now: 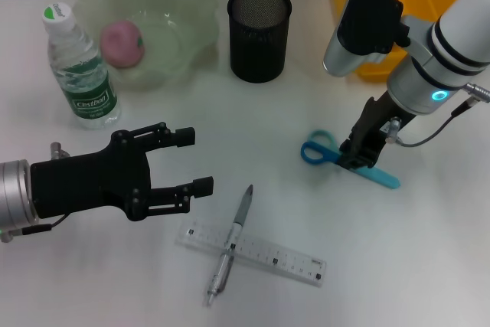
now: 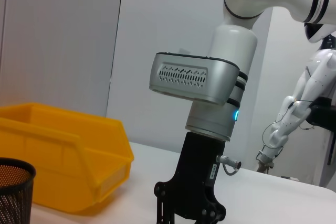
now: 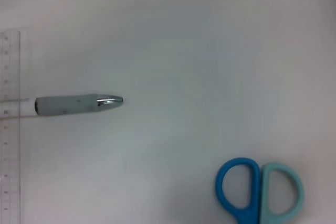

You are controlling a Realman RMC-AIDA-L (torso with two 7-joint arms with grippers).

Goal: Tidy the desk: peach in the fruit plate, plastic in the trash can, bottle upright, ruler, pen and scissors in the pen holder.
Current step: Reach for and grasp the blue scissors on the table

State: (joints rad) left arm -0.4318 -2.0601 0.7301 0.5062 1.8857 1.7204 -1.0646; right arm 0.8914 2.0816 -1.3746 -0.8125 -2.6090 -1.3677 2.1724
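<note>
My right gripper (image 1: 361,155) is down on the middle of the blue scissors (image 1: 319,152), which lie flat on the desk; their handles (image 3: 258,191) show in the right wrist view. A grey pen (image 1: 231,241) lies across the clear ruler (image 1: 264,253) near the front edge. My left gripper (image 1: 193,161) hovers open and empty left of them. The peach (image 1: 122,44) sits in the green fruit plate (image 1: 172,5). Beside it the bottle (image 1: 80,67) stands upright. The black mesh pen holder (image 1: 259,34) is at the back centre. Plastic is in view.
A yellow trash can (image 1: 398,13) stands at the back right behind my right arm, also seen in the left wrist view as the yellow trash can (image 2: 63,150) next to the pen holder (image 2: 13,187) and the right gripper (image 2: 189,211).
</note>
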